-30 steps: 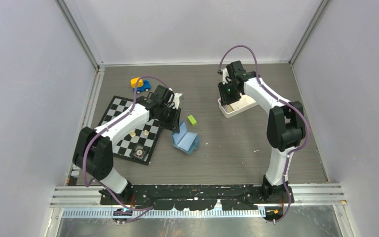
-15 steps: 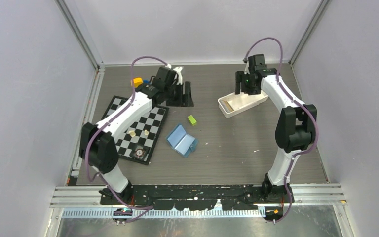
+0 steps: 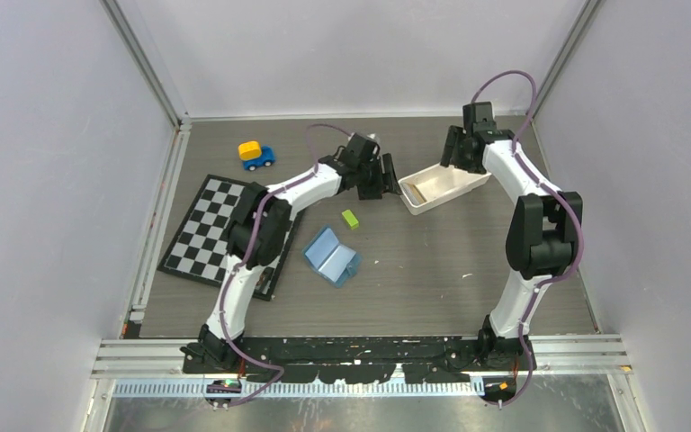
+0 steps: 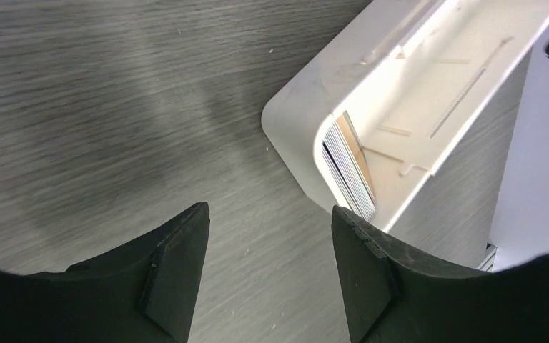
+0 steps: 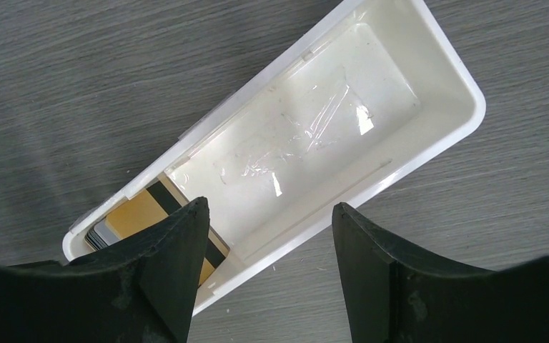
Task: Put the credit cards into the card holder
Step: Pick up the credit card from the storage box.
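In the overhead view, the long white rectangular plastic tray [image 3: 468, 180] lay slanted on the grey wood-grain counter [image 3: 432, 261], right of centre in the upper half of the frame. The thin credit cards [image 5: 132, 221] sat stacked at its lower-left end. In the left wrist view the stack showed its edges, leaning against the end wall. In the right wrist view the innermost card showed a tan-gold face with a dark stripe. The rest of the tray held nothing.

The left hand [image 4: 268, 214] hovered just beside that end of the tray, its two black fingers spread apart with only bare counter between them. The right hand [image 5: 268, 211] hung over the tray. Its fingers were likewise spread and gripped nothing, and its left finger hid part of the cards.

The small teal-blue folding card holder [image 3: 331, 256] lay open on the counter below the centre of the overhead view. It was well apart from both hands and from the tray, and no card showed in it.

A small lime-green block [image 3: 350, 219] lay between the card holder and the left hand. A black-and-white checkerboard mat [image 3: 200, 236] occupied the left side, partly under the left arm. A yellow-and-blue toy car [image 3: 255, 154] stood above it in the upper left.
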Robot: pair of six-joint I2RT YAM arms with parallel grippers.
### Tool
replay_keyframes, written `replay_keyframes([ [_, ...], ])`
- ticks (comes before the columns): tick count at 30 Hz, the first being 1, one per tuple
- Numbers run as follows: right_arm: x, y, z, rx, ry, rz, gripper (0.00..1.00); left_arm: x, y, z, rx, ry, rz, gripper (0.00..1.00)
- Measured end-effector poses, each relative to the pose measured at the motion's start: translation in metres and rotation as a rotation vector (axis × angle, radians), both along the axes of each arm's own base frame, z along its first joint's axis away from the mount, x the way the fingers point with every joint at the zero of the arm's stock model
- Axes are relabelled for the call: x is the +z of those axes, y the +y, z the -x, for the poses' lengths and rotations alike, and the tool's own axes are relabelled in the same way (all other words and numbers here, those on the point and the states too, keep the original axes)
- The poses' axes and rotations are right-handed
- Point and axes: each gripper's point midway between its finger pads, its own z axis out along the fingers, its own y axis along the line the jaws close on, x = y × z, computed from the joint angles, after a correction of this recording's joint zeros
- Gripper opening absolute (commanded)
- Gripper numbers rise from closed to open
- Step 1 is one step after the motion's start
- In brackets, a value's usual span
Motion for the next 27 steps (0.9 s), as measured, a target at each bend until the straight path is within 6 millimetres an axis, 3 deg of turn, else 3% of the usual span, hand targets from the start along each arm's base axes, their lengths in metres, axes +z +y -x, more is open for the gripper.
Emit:
replay_keyframes([
  [3,-0.004,0.002,0.001,-0.001,0.000,-0.011,0.68,-0.016,-0.012,0.000,0.003,0.036,0.006,0.62],
  [6,-0.010,0.006,0.006,0.009,0.017,-0.027,0.67,-0.019,-0.016,0.002,0.007,0.046,0.012,0.62],
  [14,-0.008,0.019,0.010,0.055,0.005,-0.089,0.68,-0.012,-0.024,-0.002,0.010,0.022,0.052,0.56],
  [20,-0.006,0.036,0.015,0.141,0.003,-0.144,0.69,-0.016,-0.023,0.000,0.030,0.007,0.072,0.61],
  [27,-0.006,0.057,0.020,0.225,0.010,-0.158,0.68,-0.002,-0.034,-0.005,0.035,-0.018,0.121,0.63],
])
